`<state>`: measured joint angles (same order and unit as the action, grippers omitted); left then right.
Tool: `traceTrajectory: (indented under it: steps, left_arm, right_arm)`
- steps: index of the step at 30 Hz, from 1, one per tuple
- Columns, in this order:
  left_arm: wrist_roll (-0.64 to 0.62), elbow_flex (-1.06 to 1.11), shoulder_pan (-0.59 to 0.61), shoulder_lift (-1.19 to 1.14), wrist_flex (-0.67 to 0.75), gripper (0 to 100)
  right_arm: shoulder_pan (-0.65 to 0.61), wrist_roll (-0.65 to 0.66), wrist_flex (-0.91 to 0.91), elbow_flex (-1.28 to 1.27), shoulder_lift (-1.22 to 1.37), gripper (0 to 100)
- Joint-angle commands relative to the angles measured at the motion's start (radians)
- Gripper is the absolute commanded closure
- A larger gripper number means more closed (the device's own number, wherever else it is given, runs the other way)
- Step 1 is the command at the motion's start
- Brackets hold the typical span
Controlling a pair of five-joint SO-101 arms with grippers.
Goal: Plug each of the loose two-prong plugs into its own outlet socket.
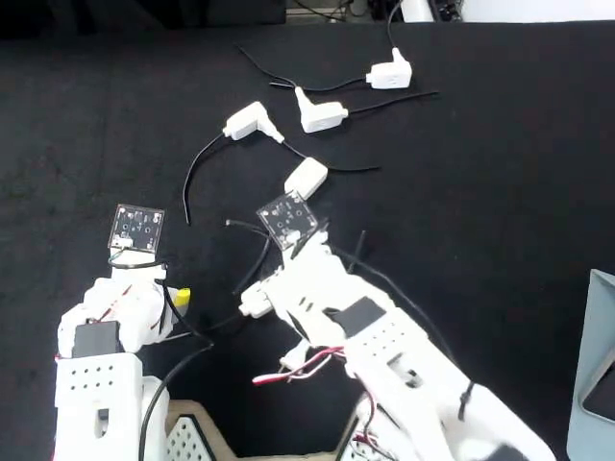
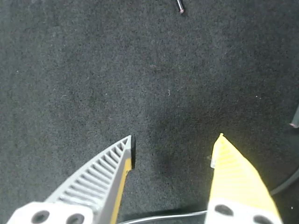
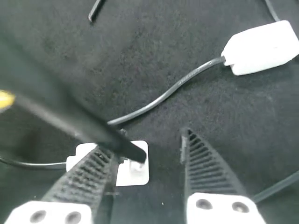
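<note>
Hanging low at the near edge, the left gripper has its fingers spread wide over bare black cloth, nothing between them. Judged parked out of the way.

The right gripper sits further in, pincer released. A small white block lies on the cloth just beside one finger, with a dark cable crossing over it. Plug or socket, cannot tell. The spread looks set to straddle it, so a pickup seems the step in hand.

Just beyond lies the nearest plug, flat, its cord curling back toward the gripper. Corded at both ends, so already mated.

Farther out lie three more white pieces, well apart: the angled plug, the middle plug and the far plug, cords trailing.

The cloth is matte, likely grippy, covering the whole table. A grey-blue bin stands at the right edge. A pale floor shows beyond the far edge.
</note>
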<state>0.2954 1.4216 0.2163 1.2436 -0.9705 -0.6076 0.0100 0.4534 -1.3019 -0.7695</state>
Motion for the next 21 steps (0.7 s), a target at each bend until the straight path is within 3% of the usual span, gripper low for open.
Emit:
traceTrajectory:
  steps: [1,8,21]
  left_arm:
    - [0.002,-0.002,0.002,0.011,0.021,73]
    - [0.002,-0.002,0.002,0.011,0.023,73]
    - [0.002,-0.002,0.002,0.011,0.023,73]
  right_arm:
    - [0.003,0.0,0.054,0.045,-0.097,83.4]
    - [-0.048,0.0,0.051,-0.035,-0.147,97.9]
    - [-0.044,0.002,0.049,-0.108,-0.145,98.6]
